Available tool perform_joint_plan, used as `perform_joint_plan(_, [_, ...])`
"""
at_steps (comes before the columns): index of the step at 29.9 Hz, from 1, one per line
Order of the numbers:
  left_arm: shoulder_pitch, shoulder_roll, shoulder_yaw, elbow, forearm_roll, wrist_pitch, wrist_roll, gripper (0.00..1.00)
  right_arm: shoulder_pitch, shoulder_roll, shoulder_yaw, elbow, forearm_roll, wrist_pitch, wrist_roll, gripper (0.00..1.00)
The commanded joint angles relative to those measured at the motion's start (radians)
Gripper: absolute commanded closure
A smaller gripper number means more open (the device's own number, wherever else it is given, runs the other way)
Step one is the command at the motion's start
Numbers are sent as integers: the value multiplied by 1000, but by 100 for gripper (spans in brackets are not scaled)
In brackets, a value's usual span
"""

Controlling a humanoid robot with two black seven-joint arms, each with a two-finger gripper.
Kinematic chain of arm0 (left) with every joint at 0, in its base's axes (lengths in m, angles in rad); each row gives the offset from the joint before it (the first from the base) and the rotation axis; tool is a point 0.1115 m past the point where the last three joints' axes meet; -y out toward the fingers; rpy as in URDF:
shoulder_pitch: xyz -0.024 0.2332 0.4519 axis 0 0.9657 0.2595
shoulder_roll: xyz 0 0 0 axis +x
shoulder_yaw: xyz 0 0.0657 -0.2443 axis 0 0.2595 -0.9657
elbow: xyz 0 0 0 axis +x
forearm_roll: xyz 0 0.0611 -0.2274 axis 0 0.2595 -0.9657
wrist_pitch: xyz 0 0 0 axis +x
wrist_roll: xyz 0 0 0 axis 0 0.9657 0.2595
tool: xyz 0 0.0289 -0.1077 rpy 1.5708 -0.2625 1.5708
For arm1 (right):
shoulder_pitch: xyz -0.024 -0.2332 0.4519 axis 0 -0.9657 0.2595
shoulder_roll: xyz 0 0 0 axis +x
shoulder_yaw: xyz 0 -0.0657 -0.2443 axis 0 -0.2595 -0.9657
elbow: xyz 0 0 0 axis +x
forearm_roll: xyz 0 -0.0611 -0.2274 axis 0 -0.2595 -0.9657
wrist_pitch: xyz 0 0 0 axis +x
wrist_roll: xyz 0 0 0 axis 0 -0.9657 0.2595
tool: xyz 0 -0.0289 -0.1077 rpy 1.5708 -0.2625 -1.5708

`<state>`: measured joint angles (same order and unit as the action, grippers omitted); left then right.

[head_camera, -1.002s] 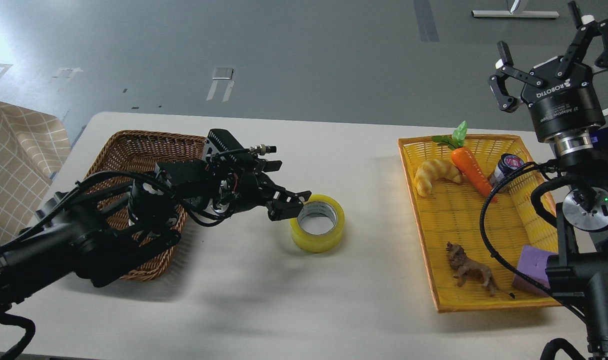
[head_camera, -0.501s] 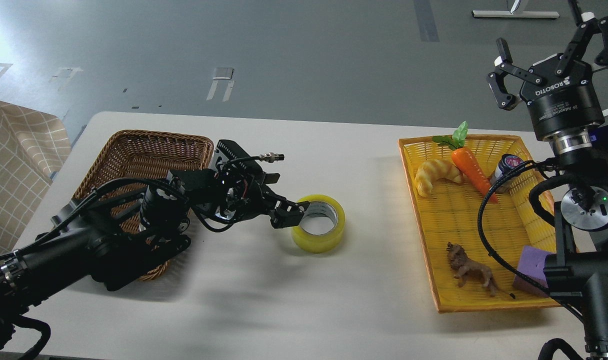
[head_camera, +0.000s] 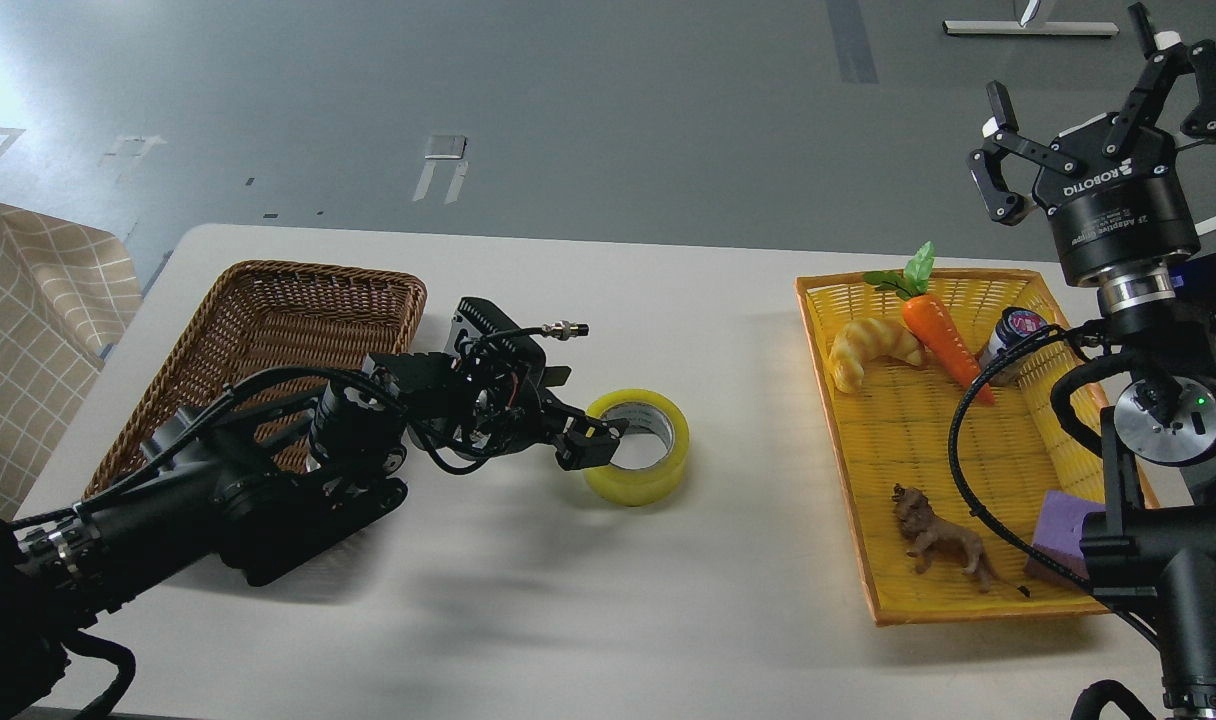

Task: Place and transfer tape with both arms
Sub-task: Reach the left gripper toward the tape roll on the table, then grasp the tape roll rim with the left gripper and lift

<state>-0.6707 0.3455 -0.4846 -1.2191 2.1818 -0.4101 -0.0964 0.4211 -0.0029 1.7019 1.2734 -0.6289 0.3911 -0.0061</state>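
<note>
The tape (head_camera: 656, 468), a yellow roll with a grey-white core, lies flat on the white table (head_camera: 568, 600) near its middle. My left gripper (head_camera: 594, 443) has come in from the left and is low at the roll's left rim. One finger reaches over the rim into the core and the other sits outside the wall. The jaws look open around that wall. My right gripper (head_camera: 1088, 95) is open and empty, held high at the far right above the yellow tray, fingers pointing up.
A brown wicker basket (head_camera: 268, 300) stands at the left, partly under my left arm. A yellow tray (head_camera: 848, 480) at the right holds a croissant (head_camera: 873, 350), a carrot (head_camera: 943, 345), a small jar (head_camera: 1008, 335), a toy lion (head_camera: 938, 540) and a purple cube (head_camera: 1063, 530). A checked cloth (head_camera: 28, 300) lies at the far left.
My left gripper has moved down at the roll's left rim. The tape has not moved. My right gripper has shifted slightly left.
</note>
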Motion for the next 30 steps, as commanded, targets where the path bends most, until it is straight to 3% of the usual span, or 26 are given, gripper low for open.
perform_joint_plan(1, [0, -2, 0, 13, 0, 1, 0, 11, -2, 1, -1, 0, 0, 0, 0, 2])
perform_joint_plan(22, [-4, -16, 0, 84, -13, -1, 0, 24, -4, 3, -1, -3, 0, -1, 1, 2])
perform_joint_plan(30, [-4, -17, -2, 85, -51, -19, -2, 42, -5, 3, -1, -6, 0, -3, 1, 2])
